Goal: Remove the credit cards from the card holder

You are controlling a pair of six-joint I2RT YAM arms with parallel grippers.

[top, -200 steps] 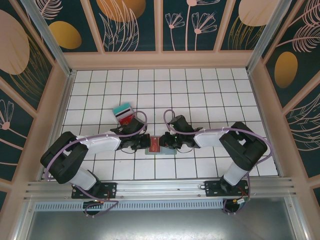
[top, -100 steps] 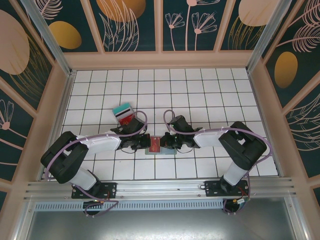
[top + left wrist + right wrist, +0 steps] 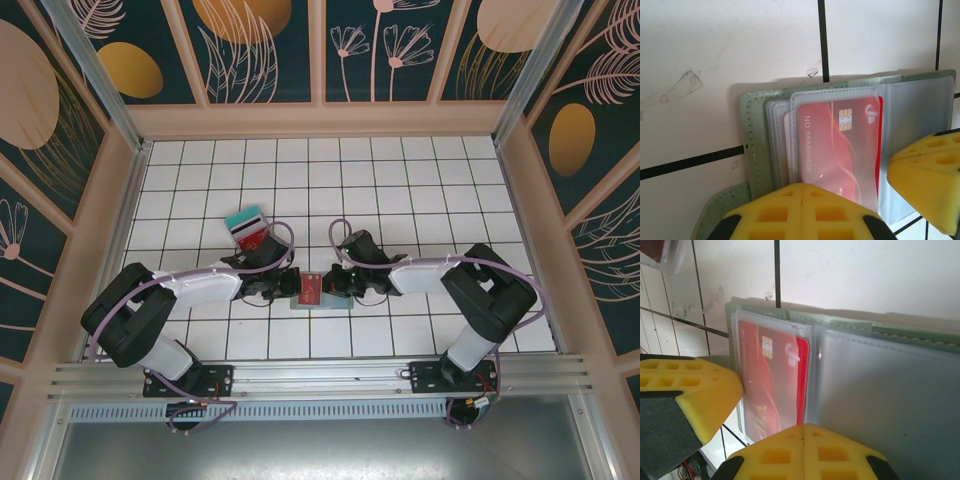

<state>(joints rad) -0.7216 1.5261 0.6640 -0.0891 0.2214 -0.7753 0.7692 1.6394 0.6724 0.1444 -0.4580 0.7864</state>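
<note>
So the card holder [image 3: 325,303] is lying open on the white tiled surface [image 3: 400,180] right between the two arms, and there's a red chip card [image 3: 840,145] tucked in its clear sleeve [image 3: 805,100]. There's a second holder too: teal, with a red card and a pale card with a dark stripe [image 3: 254,236] in clear sleeves, just behind the left arm. The left claw [image 3: 802,192] is closed, pads almost together at the holder's near edge. The right claw [image 3: 802,432] is closed too, down on the pocket page beside the chip card. What worries me: the sleeve looks slick and the holder soft, so if either claw drags, I'd guess the whole holder slides or folds instead of the card coming free. The claws are also nearly touching, so a bump seems possible. I can't tell if either claw pinches an edge or just presses, since the yellow pads cover that spot. Something pale sits behind the chip card's sleeve, but I can't say it's a card.
</note>
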